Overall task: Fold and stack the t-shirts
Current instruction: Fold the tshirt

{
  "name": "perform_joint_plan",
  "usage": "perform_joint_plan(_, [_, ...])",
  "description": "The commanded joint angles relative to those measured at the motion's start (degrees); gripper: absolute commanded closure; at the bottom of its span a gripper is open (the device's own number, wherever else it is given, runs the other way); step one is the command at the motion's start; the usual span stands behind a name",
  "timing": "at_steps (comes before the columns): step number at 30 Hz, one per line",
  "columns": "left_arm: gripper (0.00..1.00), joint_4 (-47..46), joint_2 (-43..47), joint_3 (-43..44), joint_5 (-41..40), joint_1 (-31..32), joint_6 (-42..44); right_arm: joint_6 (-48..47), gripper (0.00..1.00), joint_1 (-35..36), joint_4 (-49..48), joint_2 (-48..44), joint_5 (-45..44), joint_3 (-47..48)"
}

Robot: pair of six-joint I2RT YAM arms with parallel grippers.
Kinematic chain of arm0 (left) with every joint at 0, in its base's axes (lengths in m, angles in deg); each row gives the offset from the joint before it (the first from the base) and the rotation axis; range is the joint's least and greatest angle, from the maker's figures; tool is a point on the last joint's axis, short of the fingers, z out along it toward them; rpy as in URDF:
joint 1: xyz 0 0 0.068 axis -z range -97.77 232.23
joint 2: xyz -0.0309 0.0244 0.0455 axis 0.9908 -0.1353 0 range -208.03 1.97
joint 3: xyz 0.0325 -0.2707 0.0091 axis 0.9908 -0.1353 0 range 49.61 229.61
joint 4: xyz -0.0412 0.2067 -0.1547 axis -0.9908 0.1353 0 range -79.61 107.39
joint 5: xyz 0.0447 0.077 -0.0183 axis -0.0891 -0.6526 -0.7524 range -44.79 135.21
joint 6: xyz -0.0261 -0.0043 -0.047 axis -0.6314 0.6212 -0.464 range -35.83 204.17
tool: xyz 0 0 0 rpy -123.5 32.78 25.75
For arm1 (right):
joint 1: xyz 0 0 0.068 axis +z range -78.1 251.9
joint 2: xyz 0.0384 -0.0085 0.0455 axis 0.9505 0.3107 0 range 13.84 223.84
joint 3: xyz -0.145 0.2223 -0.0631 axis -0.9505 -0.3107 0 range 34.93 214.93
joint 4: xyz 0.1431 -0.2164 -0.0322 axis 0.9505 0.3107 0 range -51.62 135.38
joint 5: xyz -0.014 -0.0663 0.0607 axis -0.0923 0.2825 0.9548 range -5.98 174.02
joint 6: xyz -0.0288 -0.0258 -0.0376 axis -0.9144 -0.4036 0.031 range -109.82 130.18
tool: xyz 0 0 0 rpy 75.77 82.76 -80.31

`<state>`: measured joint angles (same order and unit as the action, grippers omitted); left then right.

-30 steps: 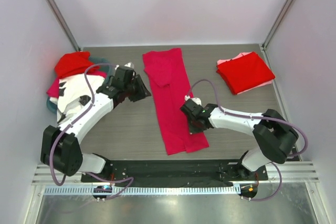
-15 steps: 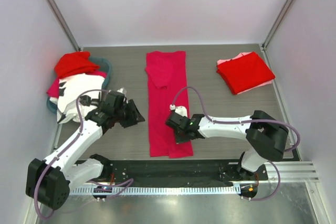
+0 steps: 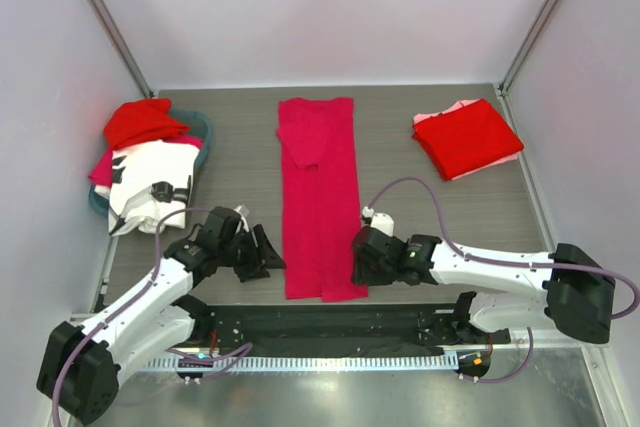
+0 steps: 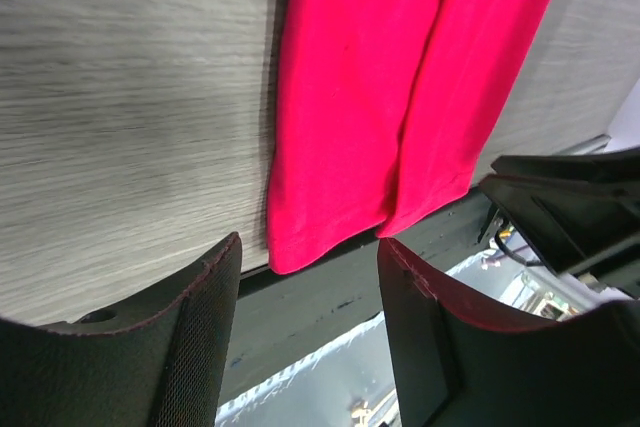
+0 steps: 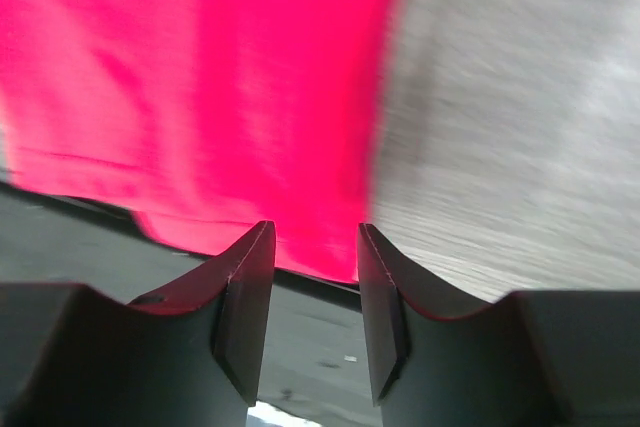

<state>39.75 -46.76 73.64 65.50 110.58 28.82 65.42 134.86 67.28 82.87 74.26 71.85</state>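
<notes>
The pink t-shirt [image 3: 318, 197] lies as 1 long strip on the middle of the tabletop [image 3: 240, 147], hem at the near edge. The left pincer [image 3: 262, 255] and right pincer [image 3: 360, 265] sit spread at its 2 near corners, holding nothing. Closing on only the top layer would likely pull the fold apart.

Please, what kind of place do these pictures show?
Most likely a robot test cell in a lab, not a home: plain white walls enclose a grey table, and two robot arms are bolted to a black base plate at its near edge.
</notes>
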Motion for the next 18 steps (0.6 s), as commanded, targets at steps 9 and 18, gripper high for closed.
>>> perform_joint_plan(9, [0.46,-13.4,-5.2,-6.7,3.9,7.1,-7.4,7.9,0.56,0.3,-2.7,-7.3,3.6,-9.8])
perform_joint_plan(18, [0.52,-17.1,-9.3,-7.6,2.3,10.7,-9.3,8.2,0.59,0.2,-7.5,-5.8,5.6,-11.4])
